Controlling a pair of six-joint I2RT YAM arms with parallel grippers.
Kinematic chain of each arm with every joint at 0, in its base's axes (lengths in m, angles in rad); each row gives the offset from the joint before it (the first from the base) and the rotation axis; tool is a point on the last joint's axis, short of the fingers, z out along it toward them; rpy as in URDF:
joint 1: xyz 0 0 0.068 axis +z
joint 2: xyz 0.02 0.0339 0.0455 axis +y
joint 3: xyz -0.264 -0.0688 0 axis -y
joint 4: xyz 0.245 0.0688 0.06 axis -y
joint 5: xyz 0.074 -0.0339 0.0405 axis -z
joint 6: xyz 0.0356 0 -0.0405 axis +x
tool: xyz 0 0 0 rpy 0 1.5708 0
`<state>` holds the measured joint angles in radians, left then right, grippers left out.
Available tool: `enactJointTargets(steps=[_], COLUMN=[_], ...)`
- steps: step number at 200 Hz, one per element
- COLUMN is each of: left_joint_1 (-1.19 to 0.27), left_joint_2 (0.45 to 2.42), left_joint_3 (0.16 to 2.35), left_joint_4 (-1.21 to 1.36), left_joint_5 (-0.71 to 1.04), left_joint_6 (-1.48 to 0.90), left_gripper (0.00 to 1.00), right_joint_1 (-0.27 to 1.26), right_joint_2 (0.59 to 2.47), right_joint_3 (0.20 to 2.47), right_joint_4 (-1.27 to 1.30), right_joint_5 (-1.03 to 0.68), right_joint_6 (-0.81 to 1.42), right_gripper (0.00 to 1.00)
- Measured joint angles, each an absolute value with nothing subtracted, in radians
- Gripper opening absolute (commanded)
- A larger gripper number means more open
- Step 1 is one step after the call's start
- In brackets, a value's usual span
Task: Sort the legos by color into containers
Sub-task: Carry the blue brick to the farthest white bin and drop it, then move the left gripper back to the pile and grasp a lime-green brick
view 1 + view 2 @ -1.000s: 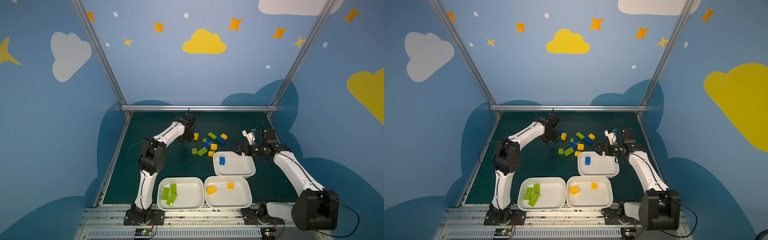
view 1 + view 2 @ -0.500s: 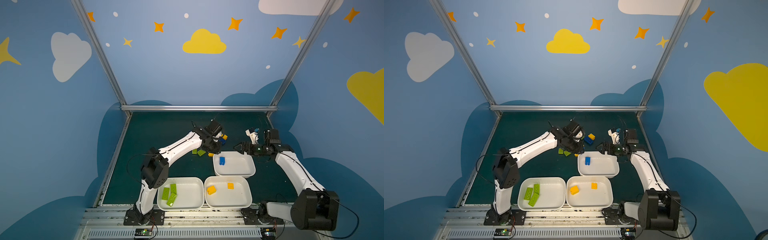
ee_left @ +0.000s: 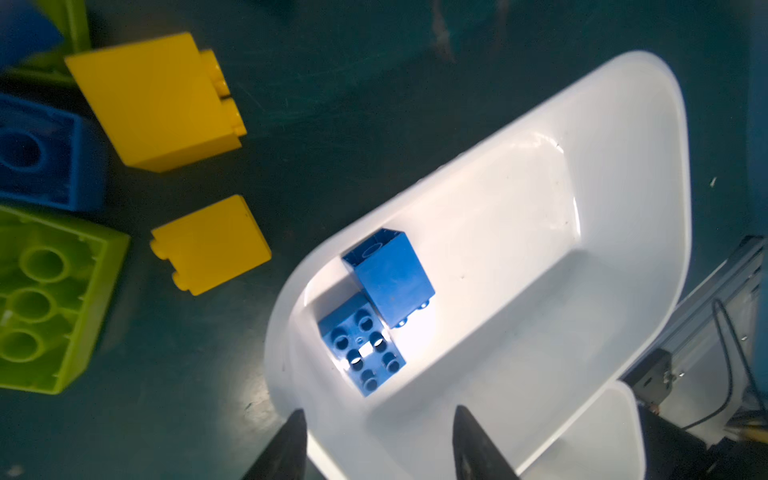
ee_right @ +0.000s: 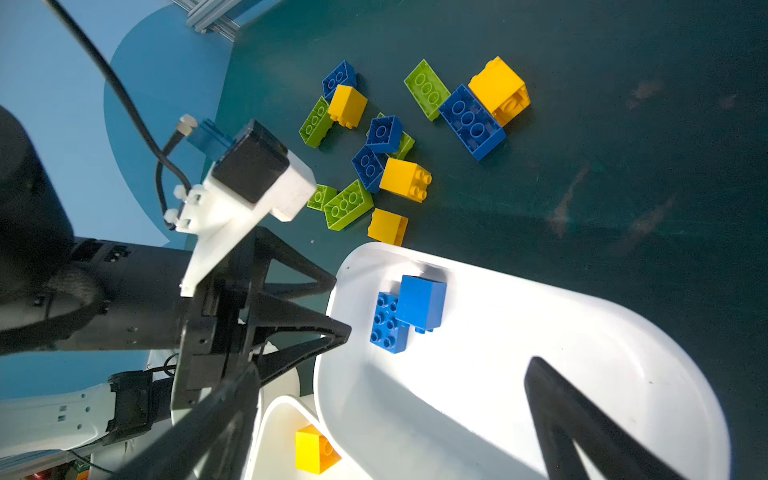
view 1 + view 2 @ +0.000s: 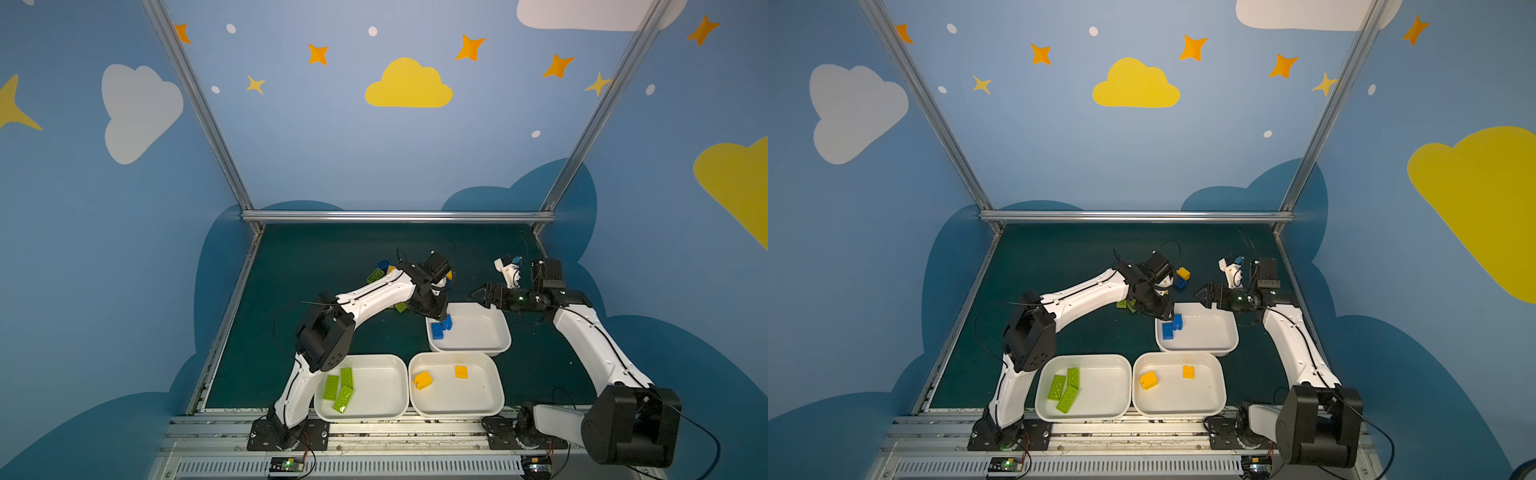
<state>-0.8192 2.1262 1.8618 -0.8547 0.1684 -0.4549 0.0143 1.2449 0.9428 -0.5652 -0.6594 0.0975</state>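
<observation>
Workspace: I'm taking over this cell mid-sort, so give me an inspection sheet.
Surface: green mat, no spills seen.
Job's things: two blue bricks in back tray; three green bricks in left tray; two yellow bricks in right tray; mixed pile loose on mat.
Clutter: nothing seen.
Grippers: left gripper open, empty, above back tray's rim; right gripper open, empty, above back tray.
Cables: black cable loops free above mat.
Surroundings: blue walls, metal frame.

White trays held two touching blue bricks, three green bricks, two yellow bricks — one color each, mixed loose bricks lay beyond.
</observation>
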Motion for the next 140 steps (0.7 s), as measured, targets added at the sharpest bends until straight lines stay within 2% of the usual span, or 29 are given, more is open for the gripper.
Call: enactJointTargets(steps=[41,81,140], left_joint_1=[-0.714,-0.558,-0.381], left_joint_2=[2.085,2.076,2.213], left_joint_3=[1.960,1.999,2.049], left_joint_4=[-0.928,-0.952,-0.938], left_joint_5=[0.139,-0.007,-0.087], left_joint_6=[-0.408,-0.279,-0.047], left_gripper=[0.70,0.72,0.73], right_joint_1=[0.014,0.015,0.022], right_joint_2=[1.245,1.245,1.245], right_joint_3=[0.943,0.943,0.943], right_joint_4=[-0.565,-0.565,-0.564], right_joint_5=[-0.662,-0.676,-0.683], right_joint_6=[0.098,0.099,0.099], right_gripper=[0.98,0.98,0.98])
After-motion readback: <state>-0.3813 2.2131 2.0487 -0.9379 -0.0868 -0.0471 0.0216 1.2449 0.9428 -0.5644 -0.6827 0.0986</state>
